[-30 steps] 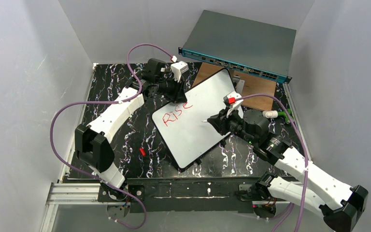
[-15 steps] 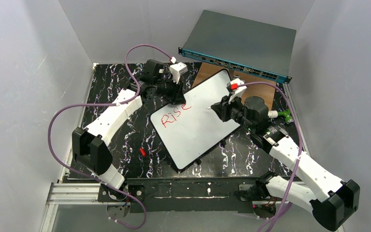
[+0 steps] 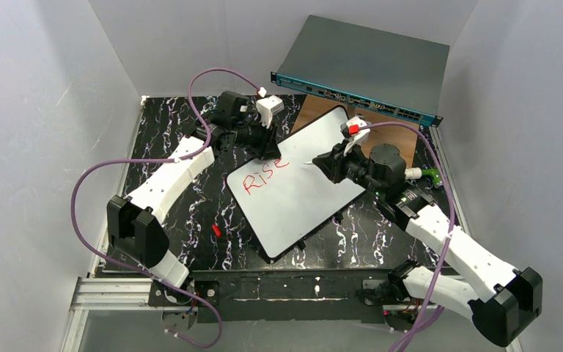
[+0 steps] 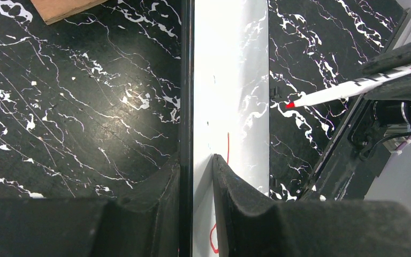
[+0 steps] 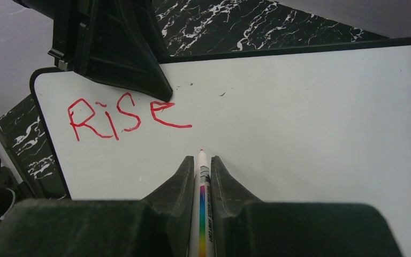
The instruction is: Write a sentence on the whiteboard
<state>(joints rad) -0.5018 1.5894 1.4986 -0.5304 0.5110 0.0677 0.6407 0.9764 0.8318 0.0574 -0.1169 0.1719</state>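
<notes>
The whiteboard lies tilted on the black marble table. It bears the sentence, red letters reading "Rise", which also shows in the right wrist view. My left gripper is shut on the whiteboard's far edge, one finger on each face. My right gripper is shut on a white marker with a rainbow stripe. The marker's red tip points at the whiteboard just below and right of the "e". The tip shows in the left wrist view.
A grey metal box with teal front stands at the back right. A brown wooden board lies under the whiteboard's far corner. A small red cap lies on the table left of the whiteboard. Grey walls enclose both sides.
My right gripper has moved with the marker slightly up across the whiteboard, near the end of "Rise". The left gripper has kept its hold, and the board has shifted slightly.
</notes>
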